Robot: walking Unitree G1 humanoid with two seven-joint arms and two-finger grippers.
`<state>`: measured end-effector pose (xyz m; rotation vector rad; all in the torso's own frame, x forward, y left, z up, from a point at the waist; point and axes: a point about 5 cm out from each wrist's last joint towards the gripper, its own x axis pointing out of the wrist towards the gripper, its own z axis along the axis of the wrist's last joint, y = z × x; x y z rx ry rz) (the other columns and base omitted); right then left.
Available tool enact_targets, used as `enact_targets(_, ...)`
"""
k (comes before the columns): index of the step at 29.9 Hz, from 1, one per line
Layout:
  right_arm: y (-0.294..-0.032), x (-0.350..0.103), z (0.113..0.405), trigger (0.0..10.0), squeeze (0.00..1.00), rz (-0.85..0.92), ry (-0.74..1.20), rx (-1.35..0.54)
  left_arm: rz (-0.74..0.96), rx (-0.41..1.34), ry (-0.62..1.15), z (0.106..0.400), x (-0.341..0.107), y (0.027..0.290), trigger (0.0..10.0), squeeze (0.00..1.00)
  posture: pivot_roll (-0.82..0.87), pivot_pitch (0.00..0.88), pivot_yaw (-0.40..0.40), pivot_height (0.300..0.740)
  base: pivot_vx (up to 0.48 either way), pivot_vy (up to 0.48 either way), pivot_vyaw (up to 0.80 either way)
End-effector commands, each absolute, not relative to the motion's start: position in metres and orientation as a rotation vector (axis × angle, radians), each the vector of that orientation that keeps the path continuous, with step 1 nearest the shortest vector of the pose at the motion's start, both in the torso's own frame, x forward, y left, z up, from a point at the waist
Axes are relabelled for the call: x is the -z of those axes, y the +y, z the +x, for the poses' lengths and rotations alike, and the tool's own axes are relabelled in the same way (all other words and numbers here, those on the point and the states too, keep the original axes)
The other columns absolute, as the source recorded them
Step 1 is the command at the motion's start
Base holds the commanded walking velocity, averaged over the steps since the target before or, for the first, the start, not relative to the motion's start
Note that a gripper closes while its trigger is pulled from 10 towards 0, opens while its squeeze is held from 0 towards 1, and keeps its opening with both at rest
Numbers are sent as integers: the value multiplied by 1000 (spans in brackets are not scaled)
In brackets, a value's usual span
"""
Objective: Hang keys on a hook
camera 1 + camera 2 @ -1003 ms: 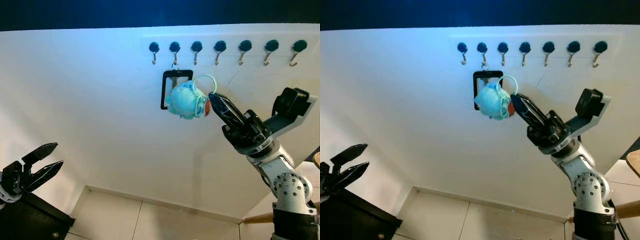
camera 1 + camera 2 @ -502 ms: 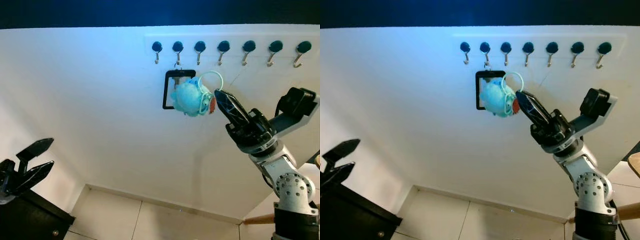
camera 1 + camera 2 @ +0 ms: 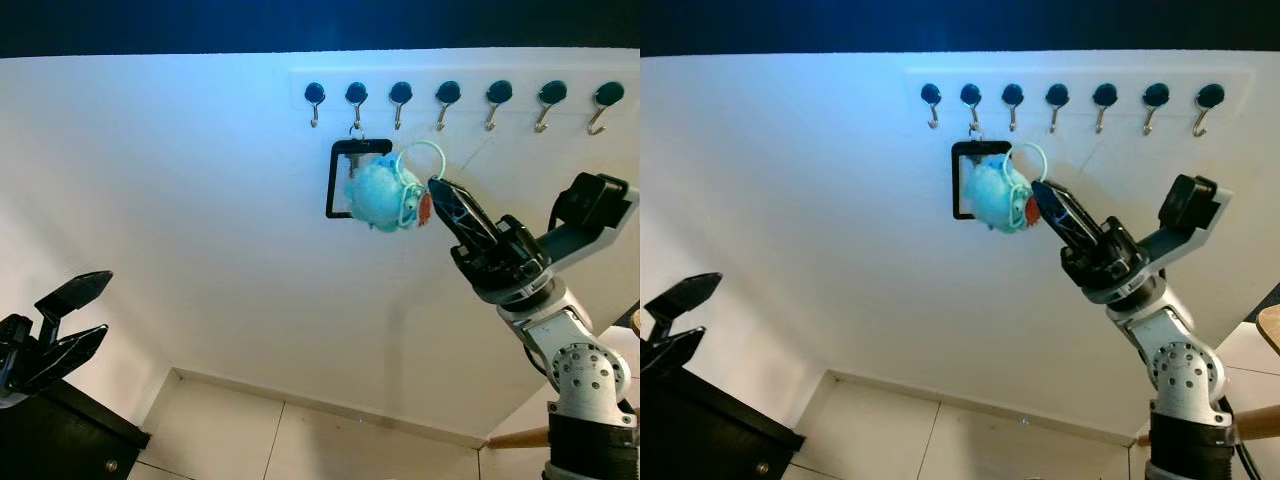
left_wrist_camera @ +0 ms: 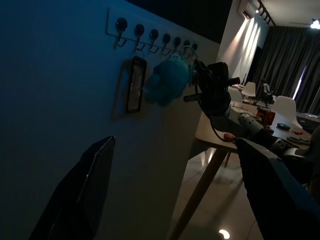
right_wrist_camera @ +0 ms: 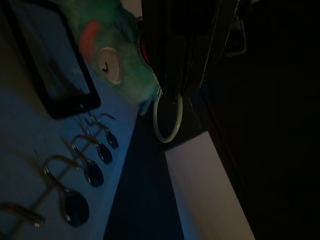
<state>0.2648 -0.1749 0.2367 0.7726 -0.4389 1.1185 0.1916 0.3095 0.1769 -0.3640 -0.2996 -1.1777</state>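
Right claw (image 3: 432,190) is raised to the wall, clenched on the keys (image 3: 382,192) — a blue plush with a pale green ring (image 3: 420,160). The plush is held just below the hook row (image 3: 448,96), overlapping a black-framed card (image 3: 345,178) hung on the second hook; the ring sits under the third and fourth hooks. Left claw (image 3: 75,315) is low and released — idle.

Head views are bright and sharp, with a bluish cast; both wrist views are very dim.
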Motion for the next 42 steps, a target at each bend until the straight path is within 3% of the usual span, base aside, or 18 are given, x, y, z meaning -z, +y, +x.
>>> enact_targets(1,-173,-240,266,10000,0,795,-458,-1130,-367,1188,-317,192,-179,308,10000,0,-117,56,77,740,0,0,0)
enact_targets(42,-186,-235,288,10000,0,960,-462,-899,-370,1192,-309,196,-181,309,10000,0,-120,58,86,740,0,0,0)
